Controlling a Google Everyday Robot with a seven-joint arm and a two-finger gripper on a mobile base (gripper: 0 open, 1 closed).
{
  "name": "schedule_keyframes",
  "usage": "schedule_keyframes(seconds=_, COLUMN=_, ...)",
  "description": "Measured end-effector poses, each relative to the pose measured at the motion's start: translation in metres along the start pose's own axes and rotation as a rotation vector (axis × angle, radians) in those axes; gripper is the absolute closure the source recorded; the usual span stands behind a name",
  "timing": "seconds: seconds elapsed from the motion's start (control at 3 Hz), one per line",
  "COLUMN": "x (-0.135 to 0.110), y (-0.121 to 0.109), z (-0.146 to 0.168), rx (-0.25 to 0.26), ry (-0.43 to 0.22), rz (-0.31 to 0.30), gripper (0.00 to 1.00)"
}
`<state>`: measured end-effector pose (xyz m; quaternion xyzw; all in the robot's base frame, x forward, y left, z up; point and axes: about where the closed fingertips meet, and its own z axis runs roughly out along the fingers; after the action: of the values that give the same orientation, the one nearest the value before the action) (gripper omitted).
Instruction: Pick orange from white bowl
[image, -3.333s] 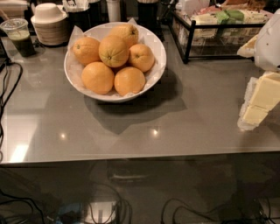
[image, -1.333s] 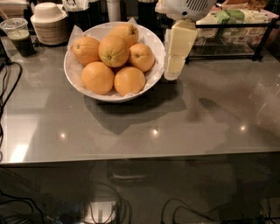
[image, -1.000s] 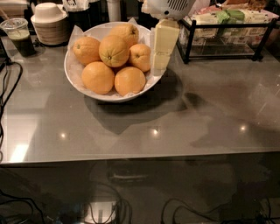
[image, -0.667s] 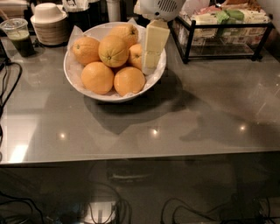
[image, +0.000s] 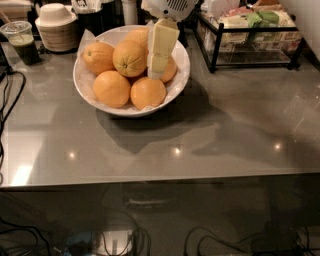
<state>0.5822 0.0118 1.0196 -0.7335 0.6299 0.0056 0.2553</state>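
Over right half of white bowl (image: 80, 86): gripper (image: 155, 73) hovering low, having swung in across table (image: 235, 135) from far right of bowl. Grip state: open. Orange (image: 129, 58) with stem dot sitting atop pile at bowl centre, just left of gripper. Approach nearly closing; grasp not yet made.

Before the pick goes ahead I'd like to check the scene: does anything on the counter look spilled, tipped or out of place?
Nothing stands out. All oranges sit inside the white bowl, the orange with the dark stem dot on top; the gripper hangs over the bowl's right side; the drink cup stands upright.
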Motion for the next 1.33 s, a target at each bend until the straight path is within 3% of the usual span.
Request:
schedule_keyframes(seconds=0.33, x=-0.005, y=-0.004, z=0.013, rx=-0.006, ry=-0.028, rz=-0.026, gripper=0.0)
schedule_keyframes(seconds=0.67, x=-0.022, y=-0.01, z=0.035, rx=-0.043, ry=-0.055, rz=-0.115, gripper=0.0)
schedule_keyframes(seconds=1.0, x=-0.036, y=-0.015, z=0.05, rx=-0.084, ry=-0.048, rz=-0.235, gripper=0.0)
schedule_keyframes(seconds=1.33, x=-0.04, y=-0.022, z=0.063, rx=-0.12, ry=-0.041, rz=-0.31, gripper=0.0)
